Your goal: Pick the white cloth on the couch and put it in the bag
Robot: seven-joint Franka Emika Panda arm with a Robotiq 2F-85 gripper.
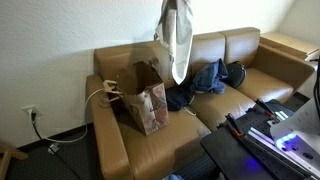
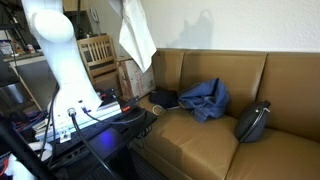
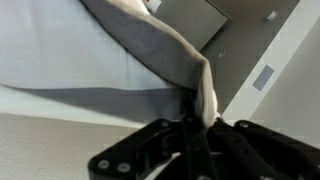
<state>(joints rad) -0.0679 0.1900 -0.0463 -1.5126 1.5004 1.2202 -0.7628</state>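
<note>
So in the wrist view our gripper (image 3: pixel 197 120) has its black fingers (image 3: pixel 160 150) pinched almost fully together on a bunched fold of the white cloth (image 3: pixel 120 60). The rest of the fabric spreads away from the pinch across most of that view. In both exterior views the white cloth (image 1: pixel 176 40) hangs limp in the air from the top of the frame, up above the couch (image 1: pixel 250 85) backrest and clear of the seat cushions. We can't see the gripper itself there, only the white arm (image 2: pixel 55 55) in an exterior view. The brown paper bag (image 1: pixel 148 108) stands upright and open on the seat near the armrest, with the cloth's lower end hanging just to one side of it and higher up, so it's not inside. Further along the cushions we've got a crumpled blue garment (image 1: pixel 205 78) and a dark pouch (image 2: pixel 253 120) lying well apart from the bag.
</note>
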